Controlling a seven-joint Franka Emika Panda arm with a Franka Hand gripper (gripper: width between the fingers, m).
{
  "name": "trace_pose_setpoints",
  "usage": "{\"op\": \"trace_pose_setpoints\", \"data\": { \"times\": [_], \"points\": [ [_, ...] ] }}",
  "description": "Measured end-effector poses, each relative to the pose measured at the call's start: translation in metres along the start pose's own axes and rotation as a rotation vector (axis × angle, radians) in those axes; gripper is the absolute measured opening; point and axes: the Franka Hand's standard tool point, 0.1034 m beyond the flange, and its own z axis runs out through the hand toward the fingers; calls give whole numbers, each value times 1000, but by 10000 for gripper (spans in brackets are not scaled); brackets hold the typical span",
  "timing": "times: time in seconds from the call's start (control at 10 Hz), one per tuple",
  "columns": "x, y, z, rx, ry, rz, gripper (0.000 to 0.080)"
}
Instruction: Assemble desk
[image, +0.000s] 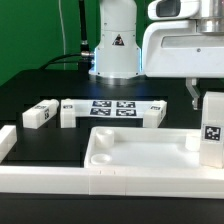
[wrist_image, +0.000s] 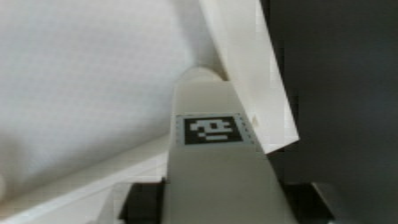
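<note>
The white tray-like tabletop (image: 140, 150) lies in the front middle, hollow side up. My gripper (image: 209, 100) is at the exterior view's right, shut on a white square leg (image: 212, 125) with a black-and-white tag. It holds the leg upright at the tabletop's right near corner. In the wrist view the leg (wrist_image: 217, 150) runs out from between my dark fingers (wrist_image: 146, 202) and its end meets the tabletop's raised rim (wrist_image: 240, 70) at the corner. Two more legs (image: 40, 115) (image: 68, 113) lie on the black table at the left. The fourth leg lies at the right end of the marker board.
The marker board (image: 125, 108) lies flat behind the tabletop. A long white border rail (image: 50, 182) runs along the front, with an end piece (image: 6, 141) at the exterior view's left. The arm's base (image: 113, 45) stands at the back.
</note>
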Motion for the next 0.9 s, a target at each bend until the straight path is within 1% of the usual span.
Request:
{"op": "trace_pose_setpoints", "data": {
  "times": [0.2,0.4,0.6,0.7,0.8,0.9],
  "points": [
    [0,0,0,5,-6,189,291],
    [-1,-1,0,3,-10,363,291],
    [-1,-1,0,6,-15,422,291],
    [-1,-1,0,7,-14,398,365],
    [-2,-1,1,7,-15,366,365],
    [-2,-1,0,7,-14,340,520]
  ]
}}
